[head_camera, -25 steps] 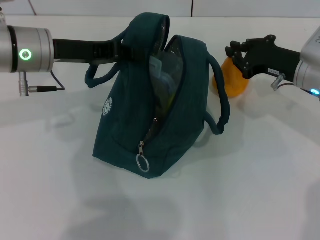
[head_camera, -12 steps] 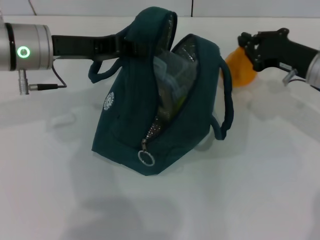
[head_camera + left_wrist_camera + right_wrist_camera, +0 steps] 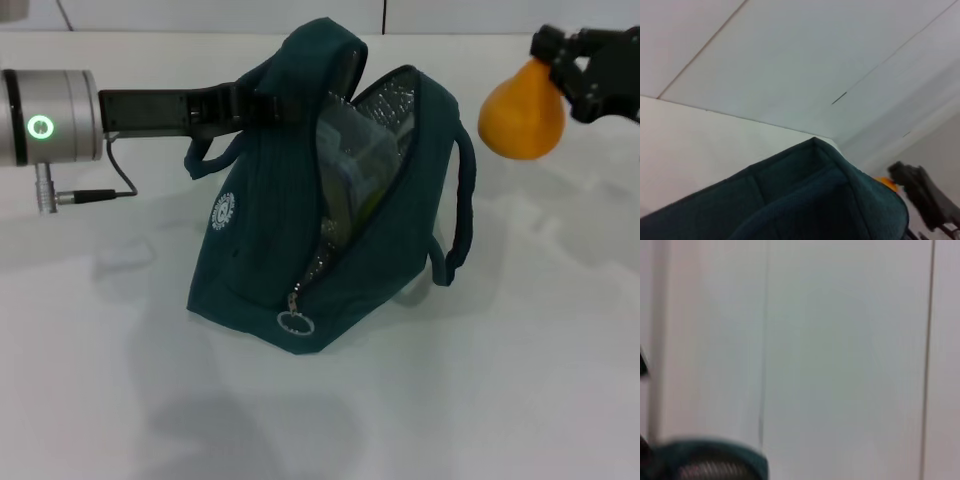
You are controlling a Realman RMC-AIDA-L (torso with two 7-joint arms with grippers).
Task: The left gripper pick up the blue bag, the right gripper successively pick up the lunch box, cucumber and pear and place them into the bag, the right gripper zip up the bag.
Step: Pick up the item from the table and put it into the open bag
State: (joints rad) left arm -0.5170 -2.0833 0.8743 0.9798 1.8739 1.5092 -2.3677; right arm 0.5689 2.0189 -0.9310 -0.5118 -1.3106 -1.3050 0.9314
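Table (image 3: 520, 380): white surface, carries the bag.

Bag (image 3: 260, 250): dark blue-green, the reference item. Stands on the table with its base down and its top pulled up toward the left arm. Zip open along the upper run; mouth gapes on the side facing the right arm. Silver lining (image 3: 395, 100) shows inside the mouth, with pale contents (image 3: 350, 165) in it that cannot be identified. One strap (image 3: 462, 210) hangs down the side of the bag nearest the pear. White round logo (image 3: 223, 211) on the side panel. Zip ring (image 3: 296, 323) hangs at the low end of the zip, near the bag's base.

Left gripper (image 3: 262, 104): at the top edge of the bag, clenched on the fabric there and holding it up. The left wrist view shows the bag's top fold (image 3: 805, 200) close up.

Right gripper (image 3: 570, 62): in the air, level with the bag's top and apart from it, clamped on the pear's narrow end.

Pear (image 3: 521, 112): orange-yellow, hangs from the right gripper, clear of the table, beside the bag's open mouth but not over it
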